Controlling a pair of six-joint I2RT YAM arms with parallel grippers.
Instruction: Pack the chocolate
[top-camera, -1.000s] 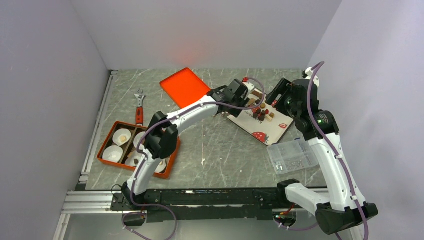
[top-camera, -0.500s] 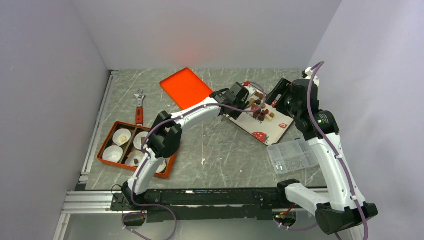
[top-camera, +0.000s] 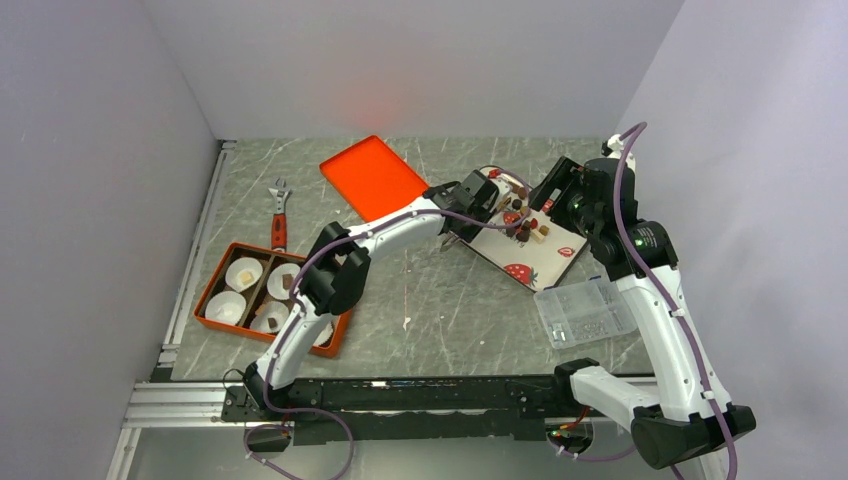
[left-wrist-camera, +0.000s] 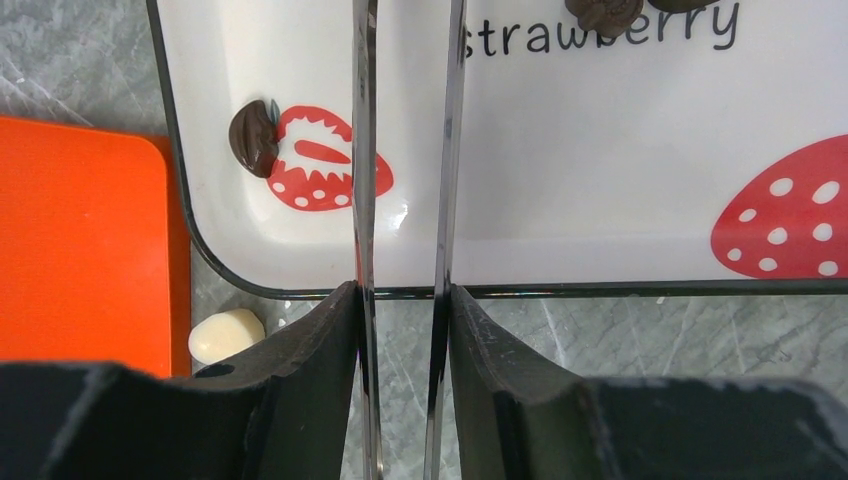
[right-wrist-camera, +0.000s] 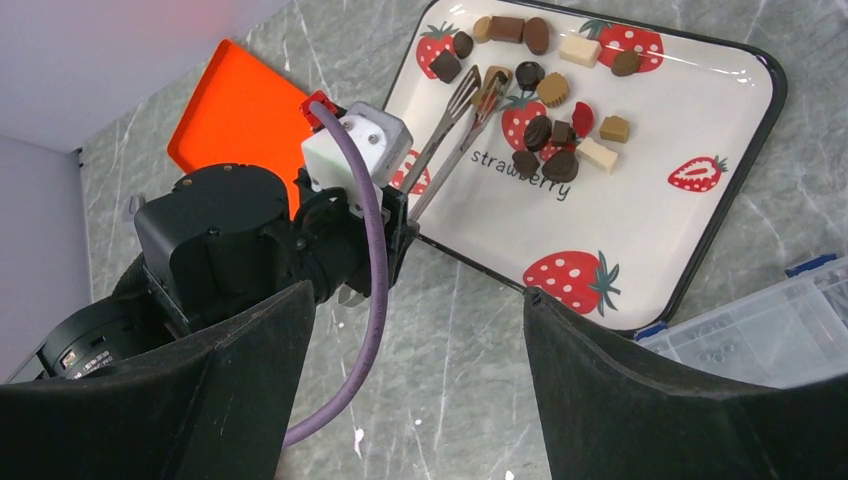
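Many small brown, dark and tan chocolate pieces (right-wrist-camera: 537, 130) lie clustered at one end of a white strawberry-print tray (right-wrist-camera: 650, 220) on the grey counter (right-wrist-camera: 450, 400). Metal tongs (right-wrist-camera: 447, 130) reach in among them, tips beside a tan piece. The left end effector (left-wrist-camera: 403, 330) clamps the tongs. The right end effector (right-wrist-camera: 415, 300) hangs above, spread wide, holding nothing.
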